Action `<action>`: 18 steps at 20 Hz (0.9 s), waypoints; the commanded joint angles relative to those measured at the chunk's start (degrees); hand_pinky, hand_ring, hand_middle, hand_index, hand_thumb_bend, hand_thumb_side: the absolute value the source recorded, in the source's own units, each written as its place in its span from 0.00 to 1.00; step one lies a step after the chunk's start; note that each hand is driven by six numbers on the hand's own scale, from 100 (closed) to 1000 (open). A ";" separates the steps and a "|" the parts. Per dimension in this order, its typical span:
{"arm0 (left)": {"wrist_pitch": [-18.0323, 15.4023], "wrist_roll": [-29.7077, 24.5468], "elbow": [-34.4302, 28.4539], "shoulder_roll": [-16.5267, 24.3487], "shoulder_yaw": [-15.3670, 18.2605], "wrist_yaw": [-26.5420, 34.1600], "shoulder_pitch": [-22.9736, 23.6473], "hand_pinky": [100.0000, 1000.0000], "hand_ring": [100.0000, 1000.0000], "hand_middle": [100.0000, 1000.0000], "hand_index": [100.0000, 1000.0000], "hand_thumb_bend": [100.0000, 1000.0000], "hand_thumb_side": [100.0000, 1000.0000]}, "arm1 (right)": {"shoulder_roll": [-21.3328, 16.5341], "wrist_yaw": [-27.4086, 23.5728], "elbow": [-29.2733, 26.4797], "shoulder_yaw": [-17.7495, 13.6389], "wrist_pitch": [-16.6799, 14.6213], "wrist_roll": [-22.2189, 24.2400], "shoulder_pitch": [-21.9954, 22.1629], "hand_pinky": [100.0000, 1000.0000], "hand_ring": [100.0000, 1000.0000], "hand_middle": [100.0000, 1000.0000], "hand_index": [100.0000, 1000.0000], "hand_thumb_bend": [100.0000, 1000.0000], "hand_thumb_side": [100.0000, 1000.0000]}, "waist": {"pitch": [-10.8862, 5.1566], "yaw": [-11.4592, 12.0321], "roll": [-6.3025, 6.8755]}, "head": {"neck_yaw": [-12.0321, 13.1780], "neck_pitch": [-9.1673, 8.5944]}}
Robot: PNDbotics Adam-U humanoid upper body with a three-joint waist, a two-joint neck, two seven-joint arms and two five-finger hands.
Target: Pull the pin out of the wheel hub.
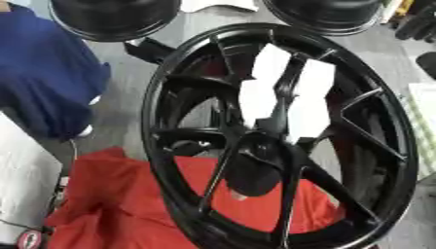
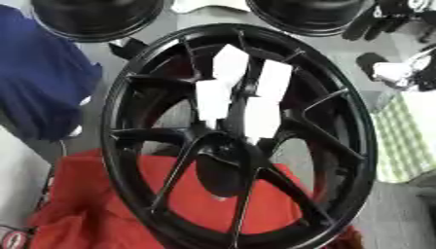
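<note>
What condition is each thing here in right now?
Black wheel: tilted, resting over the red cloth.
White patches: lie across the spokes near the hub.
Red cloth: crumpled under the wheel.
Blue cloth: bunched at left.
Pin: cannot make out.
Robot's hands: not visible.

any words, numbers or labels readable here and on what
None can be read.
White patches on the black wheel: blank, no print visible.
Small round red and white thing at the lower left edge, beside the red cloth: may carry a mark, too blurred to read.
</note>
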 commanded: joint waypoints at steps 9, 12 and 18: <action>0.19 -0.63 -1.12 0.98 -0.34 0.17 -0.76 0.67 0.81 0.73 0.89 0.36 0.50 | 2.16 -1.10 -0.52 5.13 5.88 -4.22 -4.40 0.84 0.82 0.79 0.86 0.00 0.40 | -1.26 0.76 -0.15 | -0.74 -0.35; 0.32 -0.80 -1.12 0.87 -0.46 0.30 -0.85 0.67 0.81 0.73 0.89 0.36 0.50 | 2.94 -1.37 -0.52 6.65 6.87 -4.55 -5.29 0.83 0.81 0.78 0.85 0.00 0.31 | -1.32 0.85 -0.26 | -0.91 -0.05; 0.55 -0.96 -1.12 0.68 -0.52 0.44 -0.94 0.67 0.81 0.73 0.89 0.35 0.50 | 4.36 -2.43 -0.41 8.49 9.10 -4.69 -6.54 0.85 0.82 0.79 0.86 0.00 0.23 | -1.48 1.10 -0.55 | -1.31 0.12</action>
